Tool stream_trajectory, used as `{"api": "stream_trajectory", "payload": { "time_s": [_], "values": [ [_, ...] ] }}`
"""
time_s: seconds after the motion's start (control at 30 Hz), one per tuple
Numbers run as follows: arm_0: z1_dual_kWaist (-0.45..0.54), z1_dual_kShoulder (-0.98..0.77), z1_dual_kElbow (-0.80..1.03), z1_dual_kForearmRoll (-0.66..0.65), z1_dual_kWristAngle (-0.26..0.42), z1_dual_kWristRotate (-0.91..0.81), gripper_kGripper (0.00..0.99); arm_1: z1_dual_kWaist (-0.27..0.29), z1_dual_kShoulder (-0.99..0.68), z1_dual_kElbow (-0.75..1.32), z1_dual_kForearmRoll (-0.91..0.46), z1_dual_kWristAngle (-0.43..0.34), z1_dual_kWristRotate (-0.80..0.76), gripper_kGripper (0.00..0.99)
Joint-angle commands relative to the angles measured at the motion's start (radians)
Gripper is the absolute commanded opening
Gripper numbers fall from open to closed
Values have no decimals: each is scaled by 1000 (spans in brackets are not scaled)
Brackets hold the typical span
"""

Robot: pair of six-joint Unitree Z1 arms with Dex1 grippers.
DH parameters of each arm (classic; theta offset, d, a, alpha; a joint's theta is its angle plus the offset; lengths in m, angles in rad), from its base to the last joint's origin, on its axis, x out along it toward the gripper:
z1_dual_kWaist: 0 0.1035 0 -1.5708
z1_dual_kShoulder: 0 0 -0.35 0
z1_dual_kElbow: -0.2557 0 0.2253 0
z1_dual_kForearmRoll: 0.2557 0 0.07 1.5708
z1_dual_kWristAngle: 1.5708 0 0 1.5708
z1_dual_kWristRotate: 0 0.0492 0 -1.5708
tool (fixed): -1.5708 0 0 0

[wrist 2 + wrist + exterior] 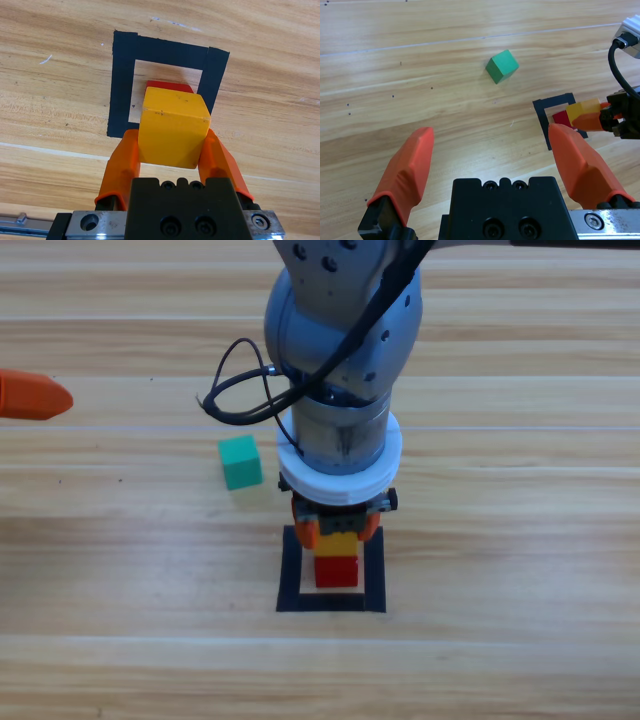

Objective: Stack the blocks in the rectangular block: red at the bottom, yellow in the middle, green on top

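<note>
The red cube [337,571] sits inside the black tape frame [292,580]. My right gripper [340,533] comes down from the top and is shut on the yellow cube [340,542], holding it right over the red one; whether they touch I cannot tell. In the right wrist view the yellow cube [174,132] fills the space between the jaws and hides most of the red cube [169,86] inside the frame [160,49]. The green cube [241,461] lies alone on the wood to the upper left of the frame. My left gripper [35,395] waits at the left edge, open and empty [490,132].
A black cable [232,405] loops out from the right arm, above the green cube. In the left wrist view the green cube [502,66] lies ahead on bare wood, with the frame [542,107] and the held yellow cube [584,109] to the right.
</note>
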Motion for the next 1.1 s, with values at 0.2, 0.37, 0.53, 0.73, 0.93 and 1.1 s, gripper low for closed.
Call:
{"api": "stream_trajectory", "payload": {
  "time_s": [0.2, 0.37, 0.53, 0.73, 0.93, 1.1],
  "values": [
    [20, 26, 6, -5, 17, -4, 973, -29, 45, -2, 14, 9, 4, 990],
    [20, 26, 6, -5, 17, -4, 973, -29, 37, -8, 14, -5, 1, 990],
    [20, 29, -9, 7, 17, -6, 973, -29, -39, -20, 14, -14, -42, 990],
    [20, 78, -161, 109, 17, -13, 973, 1, -297, -13, 14, -69, -131, 990],
    [20, 235, -416, 270, 6, -76, 974, -31, -682, 366, -150, -141, -304, 990],
    [19, 549, -833, 546, 3, -221, 988, -171, -998, 971, -636, -19, -559, 990]
  ]
}}
